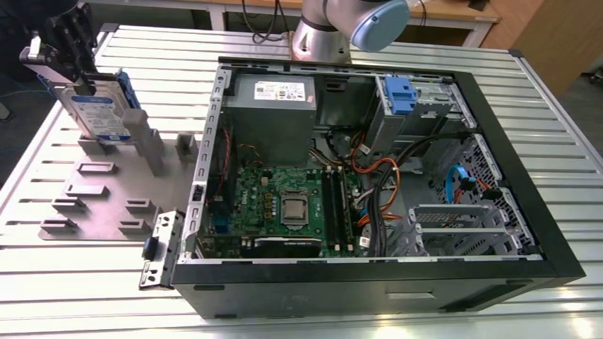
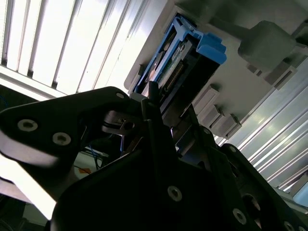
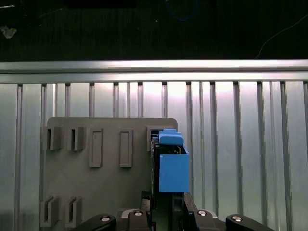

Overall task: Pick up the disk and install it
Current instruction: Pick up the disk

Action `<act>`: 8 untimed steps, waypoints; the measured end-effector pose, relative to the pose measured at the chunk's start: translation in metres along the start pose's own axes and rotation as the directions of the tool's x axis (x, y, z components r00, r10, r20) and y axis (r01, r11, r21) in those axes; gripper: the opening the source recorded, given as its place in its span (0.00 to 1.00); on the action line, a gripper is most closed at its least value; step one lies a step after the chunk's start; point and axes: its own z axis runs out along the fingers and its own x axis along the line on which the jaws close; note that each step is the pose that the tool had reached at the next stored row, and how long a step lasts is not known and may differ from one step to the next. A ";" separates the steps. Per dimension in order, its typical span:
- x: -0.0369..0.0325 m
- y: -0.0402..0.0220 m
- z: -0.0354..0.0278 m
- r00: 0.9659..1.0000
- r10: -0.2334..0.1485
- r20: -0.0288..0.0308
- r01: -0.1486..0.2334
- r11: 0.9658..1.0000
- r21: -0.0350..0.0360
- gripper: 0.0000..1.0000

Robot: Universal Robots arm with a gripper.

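the gripper is seen pinching the disk by its upper edge, one finger pressed to each flat face. the disk is held upright on edge and slightly tilted, at the exterior view's left, over the grey holder plate. whether its lower edge is clear of the plate's slot cannot be told.

the hold is judged to be narrow and high on a flat, smooth part, so the disk could be swung or slipped between the fingers if it is moved briskly. its lower corner could also be caught on the grey posts just beside it and levered askew. a tilted disk would likely be jammed at the drive bay of the open computer case.

the wrist is pointed downward over the plate, well apart from the case. the arm is mounted behind the case on the slatted table.
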 end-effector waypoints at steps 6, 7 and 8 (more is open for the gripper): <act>0.0000 0.0001 -0.0021 1.000 0.000 0.000 0.000 1.000 0.000 0.35; 0.0000 0.0002 -0.0029 1.000 0.000 0.000 0.000 1.000 -0.001 0.35; -0.0001 0.0001 -0.0035 1.000 0.000 0.000 0.000 1.000 0.000 0.35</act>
